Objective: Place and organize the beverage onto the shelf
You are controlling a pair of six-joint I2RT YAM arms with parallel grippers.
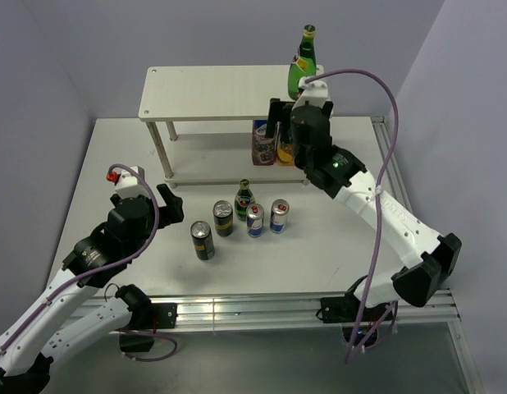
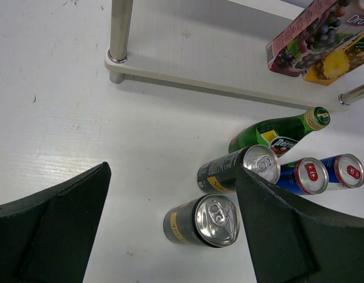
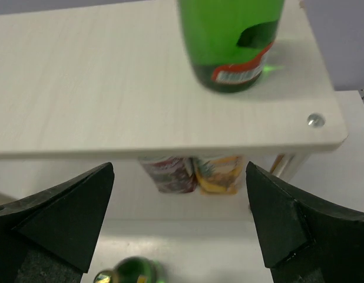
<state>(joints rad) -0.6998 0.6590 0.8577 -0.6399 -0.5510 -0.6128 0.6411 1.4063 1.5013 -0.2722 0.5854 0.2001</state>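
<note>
The shelf [image 1: 212, 90] stands at the back of the table. One green bottle [image 1: 303, 64] stands upright at the right end of its top board [image 3: 111, 88]. My right gripper [image 1: 296, 113] hangs open just in front of that end, the bottle [image 3: 232, 41] beyond its fingers and nothing between them. On the table in front stand a second green bottle [image 1: 244, 199], two dark cans [image 1: 223, 218] [image 1: 203, 240] and two blue-and-silver cans [image 1: 254, 220] [image 1: 279, 216]. My left gripper [image 1: 171, 205] is open to the left of them. The nearer dark can [image 2: 202, 221] stands upright, well below its fingers.
Two juice cartons [image 1: 270, 144] stand on the shelf's lower board [image 2: 199, 47], at its right. A white metal leg [image 2: 118, 29] rises at the lower board's left corner. A purple cable loops over the right arm. The table's near edge is an aluminium rail.
</note>
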